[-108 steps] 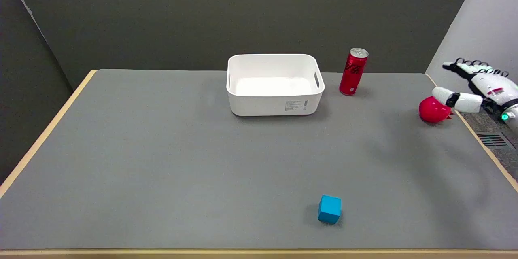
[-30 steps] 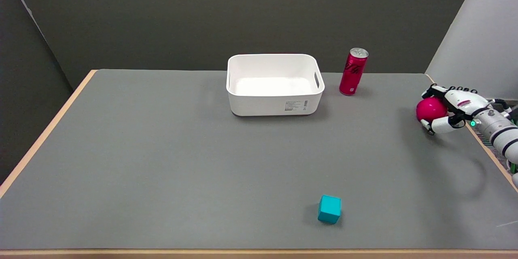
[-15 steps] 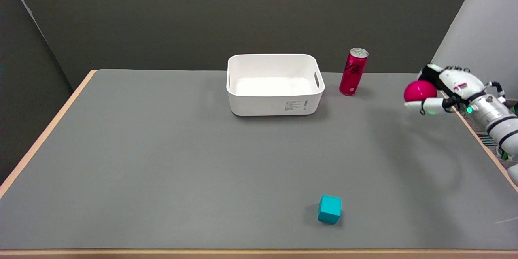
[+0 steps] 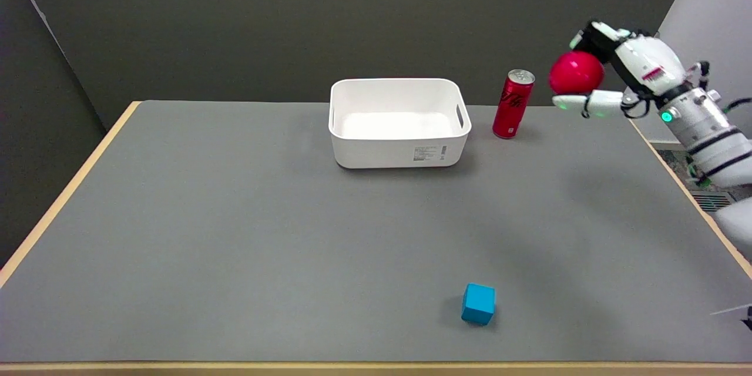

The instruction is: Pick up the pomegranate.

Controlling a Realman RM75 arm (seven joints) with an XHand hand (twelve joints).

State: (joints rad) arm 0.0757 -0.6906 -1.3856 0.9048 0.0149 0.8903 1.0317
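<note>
Holding pomegranate (image 4: pixel 576 71) aloft in right hand (image 4: pixel 628 73) fingers | grey table (image 4: pixel 235 235), tan edging | dark wall (image 4: pixel 294 17)

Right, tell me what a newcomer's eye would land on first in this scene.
First the bright red pomegranate, held in the air by the right hand at the upper right, off the grey table. Next the upright red can standing just right of the white bin at the table's far middle. Last, the small blue cube alone near the front edge.
</note>
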